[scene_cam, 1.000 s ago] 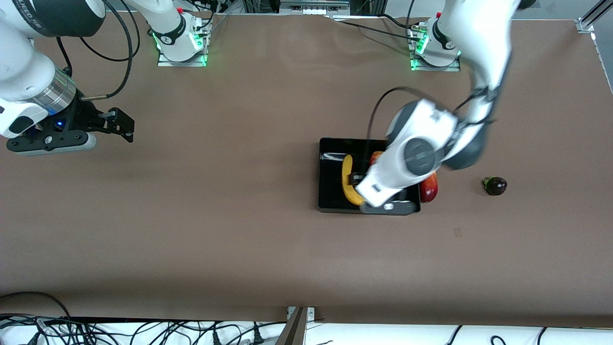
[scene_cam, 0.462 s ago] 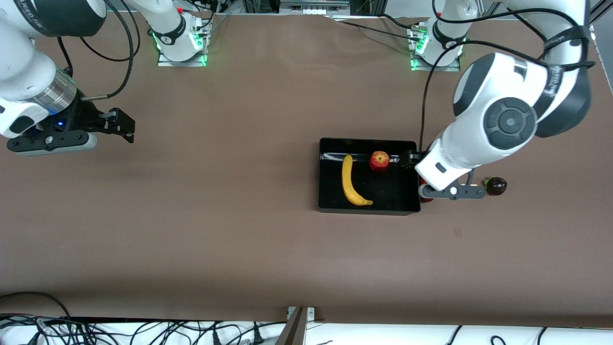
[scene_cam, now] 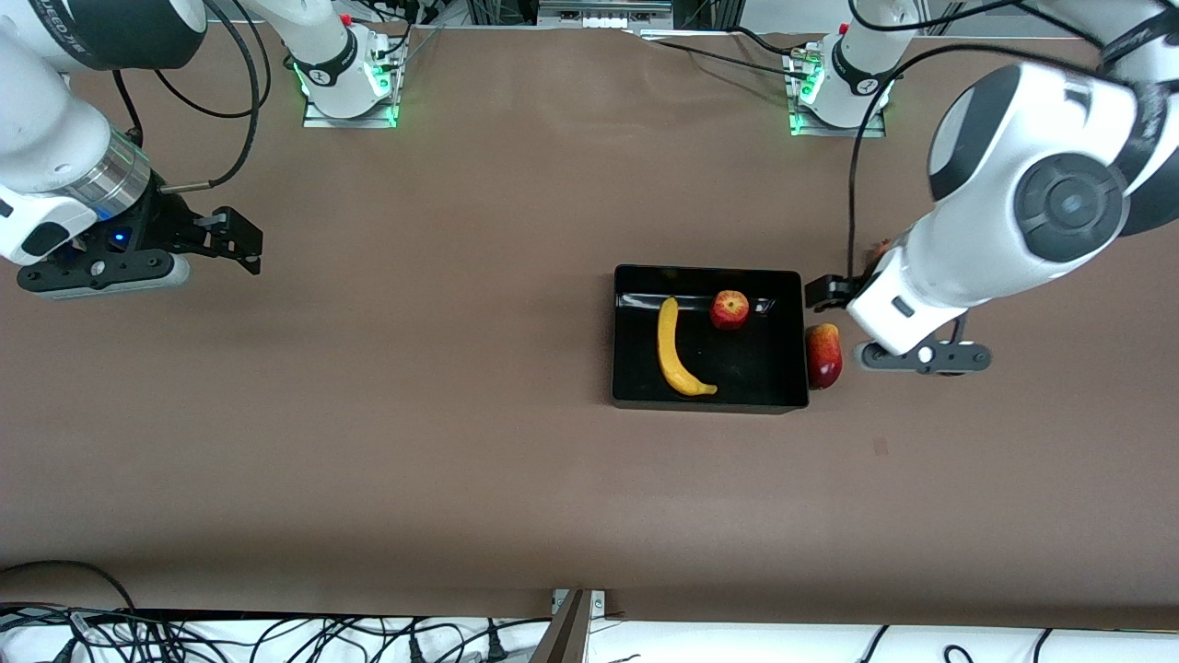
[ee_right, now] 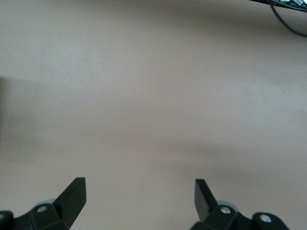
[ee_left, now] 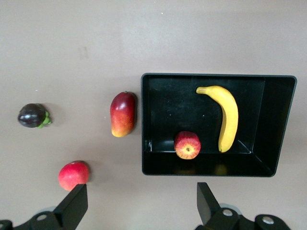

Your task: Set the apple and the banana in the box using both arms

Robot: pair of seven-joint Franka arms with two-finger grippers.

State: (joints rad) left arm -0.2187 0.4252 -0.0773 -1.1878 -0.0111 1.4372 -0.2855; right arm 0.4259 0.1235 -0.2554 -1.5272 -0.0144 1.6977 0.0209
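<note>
Black jaws on our left gripper gape wide and empty above bare counter, just off the box at the left arm's end. Our right gripper, likewise spread with nothing between, waits over the right arm's end. In the box lie the banana and the apple, apart. A red-yellow mango lies just beside the box's outer wall.

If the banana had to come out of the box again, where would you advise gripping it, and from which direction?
Grip the banana at mid-length, coming straight down from above. It lies flat on the floor of the box, apart from the apple and the walls, so fingers would probably fit across its narrow width there.
</note>
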